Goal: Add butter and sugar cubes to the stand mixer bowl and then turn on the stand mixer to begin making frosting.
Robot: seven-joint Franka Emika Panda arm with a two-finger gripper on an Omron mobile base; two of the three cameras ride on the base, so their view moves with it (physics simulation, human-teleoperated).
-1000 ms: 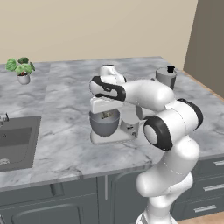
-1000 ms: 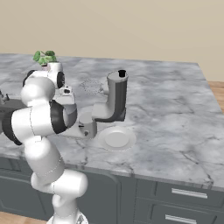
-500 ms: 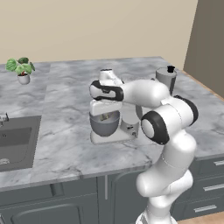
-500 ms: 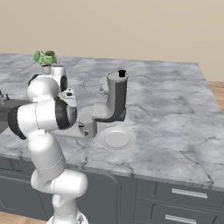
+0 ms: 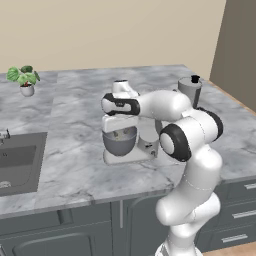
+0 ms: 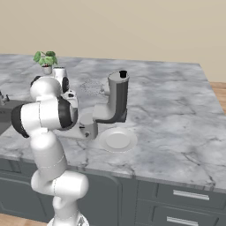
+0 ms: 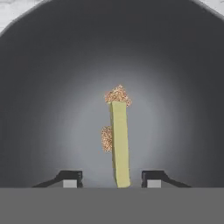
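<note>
The butter (image 7: 119, 142) lies in the middle of the hand view, a pale stick running up from the lower centre, resting on the floor of the stand mixer bowl (image 7: 48, 87), whose dark grey wall curves all around it. The sugar cubes (image 7: 117, 94) are right there with it: one speckled tan cube touching the stick's far end, the other pressed against its left side about halfway along. The claw (image 7: 112, 178) hangs above them with its two dark tips spread wide, one either side of the butter's near end, gripping nothing. In the left base view the bowl (image 5: 119, 141) sits at centre frame on the whitish base of the stand mixer (image 5: 148, 145), with the white wrist parked directly over it; compared with half a second ago and a second ago the hand has edged down a little and the elbow has swung slightly left, while the mixer and bowl have not budged. In the right base view the mixer's grey column (image 6: 116, 99) stands at centre, the round white plate (image 6: 117, 140) just in front of it on the marbled table (image 6: 176, 110), same spot as before. A potted plant (image 5: 23, 79) sits in the upper left, a sink (image 5: 15, 162) at the left edge.
</note>
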